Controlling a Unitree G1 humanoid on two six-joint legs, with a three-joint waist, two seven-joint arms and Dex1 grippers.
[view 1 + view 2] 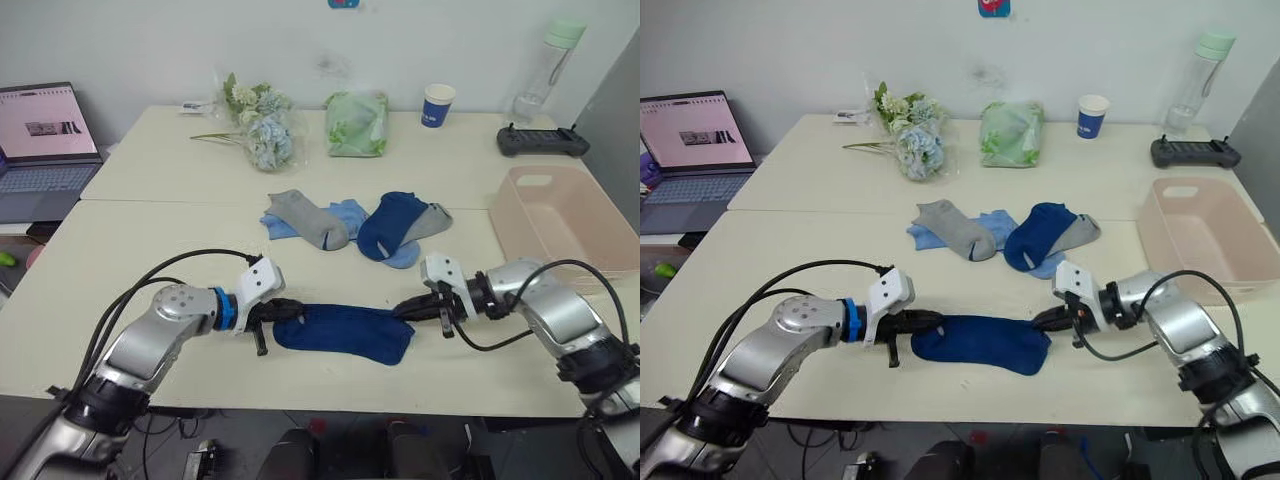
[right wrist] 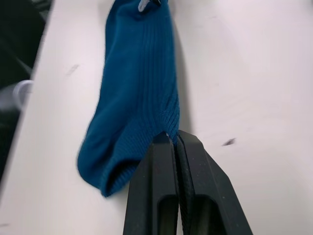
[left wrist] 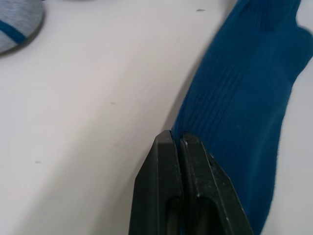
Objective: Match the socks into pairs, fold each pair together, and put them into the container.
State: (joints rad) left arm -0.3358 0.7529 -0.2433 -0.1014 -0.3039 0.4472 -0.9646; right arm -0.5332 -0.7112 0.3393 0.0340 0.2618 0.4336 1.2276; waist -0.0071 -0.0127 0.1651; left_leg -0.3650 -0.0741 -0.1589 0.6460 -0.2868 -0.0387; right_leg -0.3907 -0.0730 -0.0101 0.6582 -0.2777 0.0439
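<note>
Navy sock (image 1: pixel 345 332) is stretched flat across the near edge of the cream table (image 1: pixel 150 240), pinned at both ends. At its 9 o'clock end, the left gripper (image 1: pixel 287 310) is clamped on the fabric, fingers pressed together with the sock's edge nipped between their tips, as seen in the left wrist view (image 3: pixel 181 142). At its 3 o'clock end, the right gripper (image 1: pixel 408 309) is likewise closed tight on the sock's edge. At 12 o'clock from the held sock, the remaining socks (image 1: pixel 350 225) are heaped together: a grey sock (image 1: pixel 308 217) lying over a light blue sock (image 1: pixel 349 215), and a second navy sock (image 1: pixel 392 225) overlapping another grey one. The pink container (image 1: pixel 560 215) is seen at 2 o'clock, well apart from the heap. Farther back, a green bag (image 1: pixel 357 123), a blue paper cup (image 1: pixel 437 104) and a flower bunch (image 1: pixel 258 125) are set, with a laptop (image 1: pixel 42 140) at 10 o'clock.
</note>
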